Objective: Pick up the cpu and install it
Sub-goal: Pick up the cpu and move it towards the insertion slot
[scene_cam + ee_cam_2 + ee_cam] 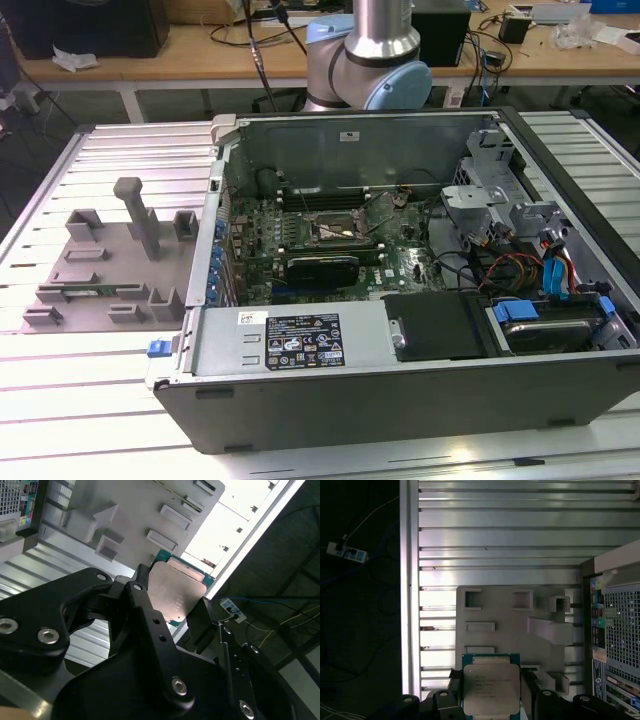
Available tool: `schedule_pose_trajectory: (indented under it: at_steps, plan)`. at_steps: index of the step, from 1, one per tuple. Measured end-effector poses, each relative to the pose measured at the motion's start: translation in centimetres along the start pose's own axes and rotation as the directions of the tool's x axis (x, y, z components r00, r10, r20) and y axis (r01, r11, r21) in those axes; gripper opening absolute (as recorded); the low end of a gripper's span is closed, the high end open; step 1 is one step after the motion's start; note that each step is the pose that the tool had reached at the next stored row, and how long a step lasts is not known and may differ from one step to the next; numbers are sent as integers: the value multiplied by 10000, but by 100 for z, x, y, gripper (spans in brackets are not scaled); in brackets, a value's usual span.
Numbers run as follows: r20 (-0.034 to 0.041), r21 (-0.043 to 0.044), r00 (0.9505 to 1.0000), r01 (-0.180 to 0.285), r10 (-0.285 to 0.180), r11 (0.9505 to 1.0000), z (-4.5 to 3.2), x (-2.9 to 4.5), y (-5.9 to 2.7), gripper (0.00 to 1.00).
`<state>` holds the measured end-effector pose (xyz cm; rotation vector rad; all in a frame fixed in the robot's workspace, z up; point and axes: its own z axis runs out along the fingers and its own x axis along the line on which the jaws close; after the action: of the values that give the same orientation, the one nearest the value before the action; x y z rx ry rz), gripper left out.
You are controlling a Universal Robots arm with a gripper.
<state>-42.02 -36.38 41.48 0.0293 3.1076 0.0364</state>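
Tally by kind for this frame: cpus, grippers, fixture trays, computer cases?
cpu: 1, held in the gripper
gripper: 1
grey fixture tray: 1
computer case: 1, lying open
Total: 4

No text can be read. A black-and-white label (290, 343) sits on the metal housing at the near side of the computer case (400, 400); its symbols and fine print cannot be made out. First wrist view: top of the cpu (491, 689) carries faint engraved lines, characters indistinct. Coloured stickers (598, 622) on the case's back wall, print unreadable.
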Motion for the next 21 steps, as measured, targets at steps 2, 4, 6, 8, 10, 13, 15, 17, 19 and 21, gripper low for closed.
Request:
schedule_pose_trajectory:
  at_steps: [2, 4, 6, 8, 10, 13, 15, 17, 19, 21]
  plan:
    - [0, 0, 10000, 0, 0, 10000, 2, -39, 1, 55]
    - [2, -1, 10000, 0, 0, 10000, 3, -68, 1, 55]
    - [1, -1, 10000, 0, 0, 10000, 4, -100, 2, 55]
    - [1, -1, 10000, 0, 0, 10000, 5, -132, 2, 55]
    - [1, 0, 10000, 0, 0, 10000, 8, -234, 4, 55]
    - [1, -1, 10000, 0, 0, 10000, 20, -556, 9, 55]
    - [1, 0, 10000, 0, 0, 10000, 21, -597, 9, 55]
    - [1, -1, 10000, 0, 0, 10000, 23, -638, 10, 55]
    - [0, 0, 10000, -1, 1, 10000, 24, -703, 11, 55]
    - [1, -1, 10000, 0, 0, 10000, 26, -740, 12, 55]
